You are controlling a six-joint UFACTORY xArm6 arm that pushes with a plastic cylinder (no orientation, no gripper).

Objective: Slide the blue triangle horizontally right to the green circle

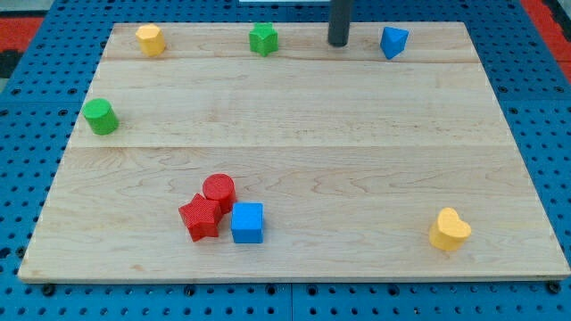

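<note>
The blue triangle (393,41) sits near the view's top edge of the wooden board (357,134), right of centre. The green circle (101,117) stands at the view's left, lower down than the triangle. My tip (338,42) is the end of a dark rod coming down from the view's top. It rests just left of the blue triangle, with a small gap between them.
A green star-like block (263,39) lies left of my tip and a yellow block (150,39) at the top left. A red circle (219,191), a red star (200,218) and a blue cube (247,223) cluster at the bottom left. A yellow heart (449,230) lies at the bottom right.
</note>
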